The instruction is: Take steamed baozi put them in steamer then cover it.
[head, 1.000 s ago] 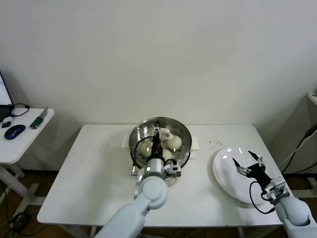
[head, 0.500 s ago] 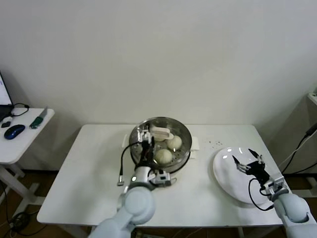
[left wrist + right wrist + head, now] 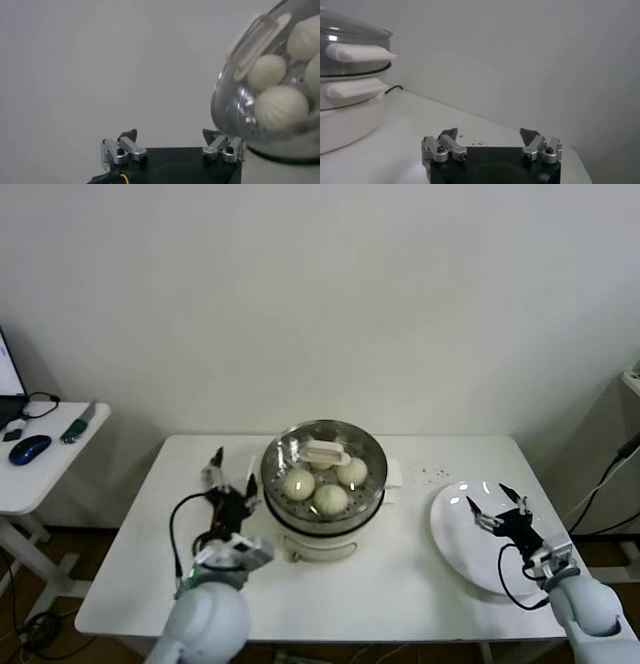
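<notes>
1. The cover [image 3: 322, 454] sits on the steamer [image 3: 322, 509] mid-counter, baozi [image 3: 330, 499] inside.
2. Glass, probably heavy, slippery and breakable; take it only by its bar handle [image 3: 326, 452].
3. Left tool [image 3: 229, 484] beside the steamer and right tool [image 3: 496, 508] over the plate [image 3: 455, 544] are both spread, empty.

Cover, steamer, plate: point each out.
cover [image 3: 324, 452], head view, on its cream bar handle.
steamer [image 3: 372, 494], head view, on the steel basket wall.
plate [image 3: 452, 522], head view, on bare surface near its left rim.
</notes>
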